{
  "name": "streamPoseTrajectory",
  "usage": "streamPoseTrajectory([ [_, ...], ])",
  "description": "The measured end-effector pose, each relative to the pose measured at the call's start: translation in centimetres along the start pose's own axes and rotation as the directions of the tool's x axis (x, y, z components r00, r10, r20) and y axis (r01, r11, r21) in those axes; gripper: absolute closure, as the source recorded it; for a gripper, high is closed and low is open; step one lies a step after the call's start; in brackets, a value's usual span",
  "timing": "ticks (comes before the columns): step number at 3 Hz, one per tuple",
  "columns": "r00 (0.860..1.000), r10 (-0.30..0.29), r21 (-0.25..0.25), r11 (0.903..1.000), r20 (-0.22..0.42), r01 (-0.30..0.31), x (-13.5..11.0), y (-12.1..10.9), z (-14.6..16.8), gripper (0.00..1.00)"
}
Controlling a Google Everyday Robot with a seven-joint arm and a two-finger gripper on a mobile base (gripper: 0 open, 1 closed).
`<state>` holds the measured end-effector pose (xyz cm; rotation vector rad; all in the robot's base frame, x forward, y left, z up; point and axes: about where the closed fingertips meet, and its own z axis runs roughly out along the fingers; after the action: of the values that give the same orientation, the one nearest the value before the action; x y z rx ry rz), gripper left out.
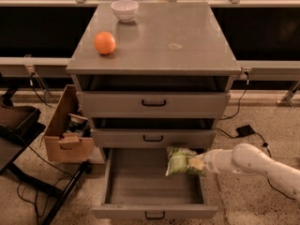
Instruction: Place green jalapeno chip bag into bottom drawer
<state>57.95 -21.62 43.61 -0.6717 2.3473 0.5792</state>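
The green jalapeno chip bag (179,161), crinkled with white patches, hangs over the right part of the open bottom drawer (152,209). My gripper (196,163) comes in from the right on a white arm and is shut on the bag's right edge. The drawer is pulled out towards the camera and shows a wide grey box interior with a small black handle at the front. The bag sits just above the drawer's inside, near its right wall and back.
An orange (104,42) and a white bowl (124,9) stand on the cabinet top (178,36). Two upper grey drawers (153,103) are slightly open. A cardboard box (68,130) stands on the floor at the left, beside a black stand and cables.
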Motion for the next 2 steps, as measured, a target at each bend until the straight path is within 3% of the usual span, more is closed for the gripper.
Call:
streamPoseTrajectory([
  [1,0.998,-0.015,-0.072,0.9974,-0.067,0.010,2.5,2.2,8.9,1.00],
  [2,0.991,-0.006,-0.126,0.9920,-0.131,-0.011,4.8,2.6,15.1,1.00],
])
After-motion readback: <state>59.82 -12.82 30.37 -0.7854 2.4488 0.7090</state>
